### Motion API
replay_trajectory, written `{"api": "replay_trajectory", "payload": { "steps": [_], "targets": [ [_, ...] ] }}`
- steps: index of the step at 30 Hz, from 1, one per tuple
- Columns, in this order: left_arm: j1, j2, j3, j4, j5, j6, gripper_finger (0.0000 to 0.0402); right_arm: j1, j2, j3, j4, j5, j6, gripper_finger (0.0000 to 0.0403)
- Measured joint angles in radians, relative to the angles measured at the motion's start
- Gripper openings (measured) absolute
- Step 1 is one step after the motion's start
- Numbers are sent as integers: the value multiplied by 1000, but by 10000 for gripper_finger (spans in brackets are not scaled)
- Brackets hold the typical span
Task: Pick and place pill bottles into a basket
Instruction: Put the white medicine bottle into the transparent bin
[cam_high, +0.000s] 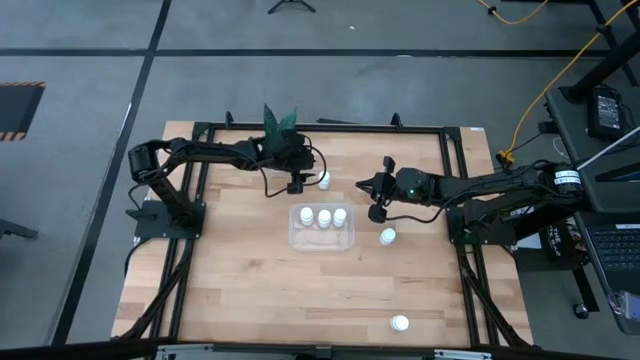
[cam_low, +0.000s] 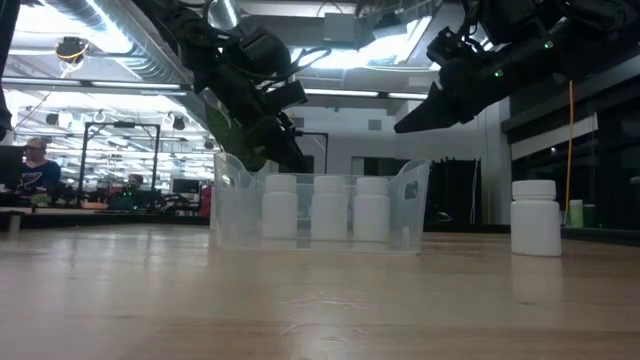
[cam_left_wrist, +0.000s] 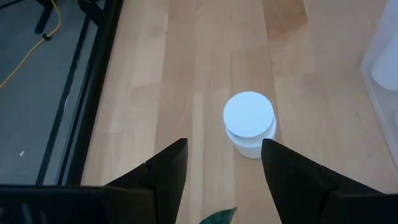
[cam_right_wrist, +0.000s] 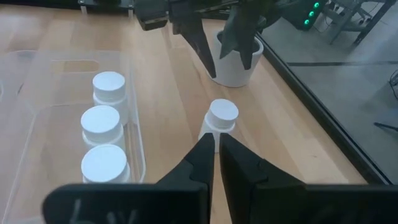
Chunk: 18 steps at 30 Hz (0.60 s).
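Your left claw (cam_left_wrist: 224, 163) hung spread apart just above a bottle (cam_left_wrist: 249, 123) beside the basket (cam_high: 320, 228); your right claw (cam_right_wrist: 216, 152) waited pinched together.

We note a wooden tabletop (cam_high: 250, 280) carrying the clear basket (cam_high: 320, 238), three loose pill bottles (cam_high: 387, 236) standing outside it, and a white plant pot (cam_right_wrist: 235, 68).
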Motion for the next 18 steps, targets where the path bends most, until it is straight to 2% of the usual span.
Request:
{"api": "replay_trajectory", "payload": {
  "steps": [7,18],
  "targets": [
    [-2,0,0,8,35,0,202,0,0,0,0,0,-4,30],
    [-3,0,-1,30,31,-59,250,0,0,0,0,0,-4,30]
  ]
}}
